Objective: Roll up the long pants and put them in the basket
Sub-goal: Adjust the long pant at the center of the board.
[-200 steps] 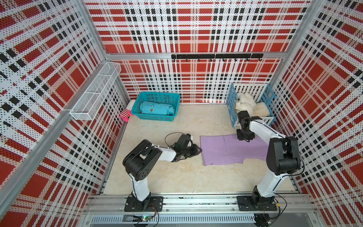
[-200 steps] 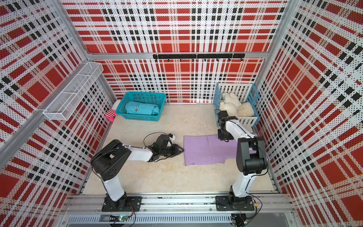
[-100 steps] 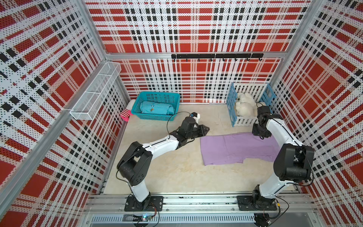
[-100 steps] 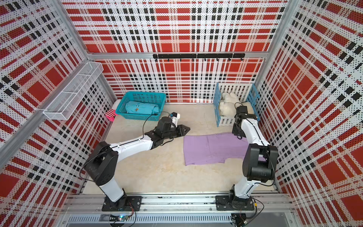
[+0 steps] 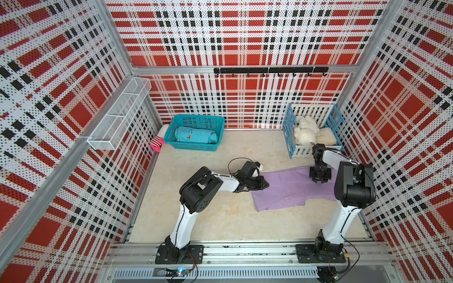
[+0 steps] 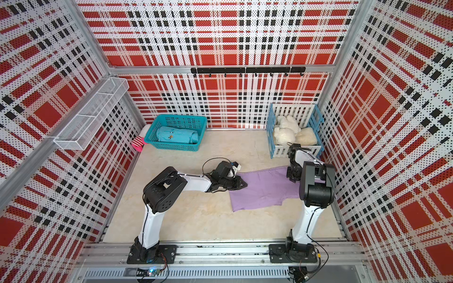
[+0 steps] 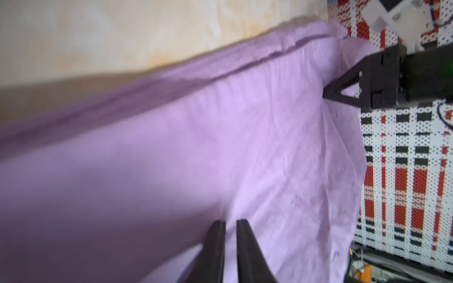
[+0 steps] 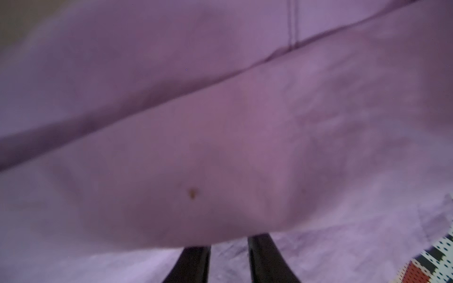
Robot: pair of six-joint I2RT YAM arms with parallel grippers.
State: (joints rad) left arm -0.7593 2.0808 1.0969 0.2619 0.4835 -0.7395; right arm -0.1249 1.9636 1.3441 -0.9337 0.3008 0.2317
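The long pants (image 5: 289,193) (image 6: 264,193) lie spread as a lilac sheet on the beige floor, right of the middle. My left gripper (image 5: 266,185) (image 6: 244,184) lies low at their left edge. In the left wrist view its jaws (image 7: 230,223) are closed to a thin slit with lilac cloth (image 7: 220,147) in it. My right gripper (image 5: 318,180) (image 6: 293,178) points down onto the pants' back right part. In the right wrist view its fingers (image 8: 229,242) stand a little apart. A bulging fold of the pants (image 8: 220,122) hides their tips.
A teal basket (image 5: 196,147) holding a teal-blue rolled garment (image 5: 196,134) stands at the back left, with a pink striped sock (image 5: 158,143) beside it. A blue-and-white crate (image 5: 290,137) of white plush toys (image 5: 306,129) stands just behind the right arm. A wire shelf (image 5: 117,115) hangs on the left wall.
Half a second ago both arms reached farther back, by the pants' back edge. Both grippers have since come forward and down onto the cloth.
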